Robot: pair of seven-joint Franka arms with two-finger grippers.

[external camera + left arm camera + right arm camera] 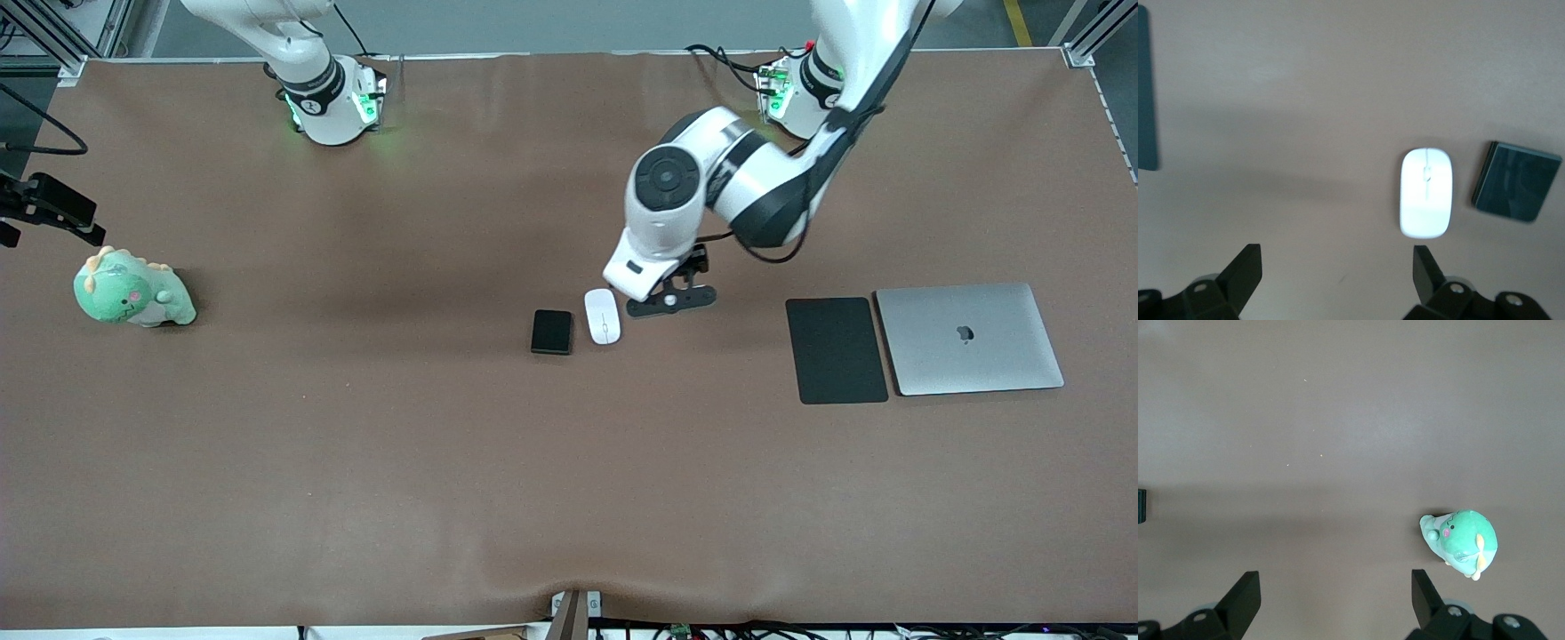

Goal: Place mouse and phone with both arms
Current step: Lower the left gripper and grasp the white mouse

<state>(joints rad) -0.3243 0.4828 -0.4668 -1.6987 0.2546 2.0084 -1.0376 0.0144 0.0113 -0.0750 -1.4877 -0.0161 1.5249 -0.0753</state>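
Observation:
The white mouse [602,316] lies mid-table, with the black phone [552,332] right beside it toward the right arm's end. My left gripper [669,300] hangs low over the table just beside the mouse, toward the left arm's end, open and empty. In the left wrist view the mouse [1425,193] and phone [1516,181] lie ahead of one fingertip [1423,267], outside the gap of the gripper [1337,267]. My right gripper [1336,590] is open and empty, high over bare table. It is at the left edge of the front view.
A flat black mouse pad [836,349] and a closed silver laptop [969,338] lie toward the left arm's end. A green dinosaur plush [133,295] sits toward the right arm's end and also shows in the right wrist view [1461,542].

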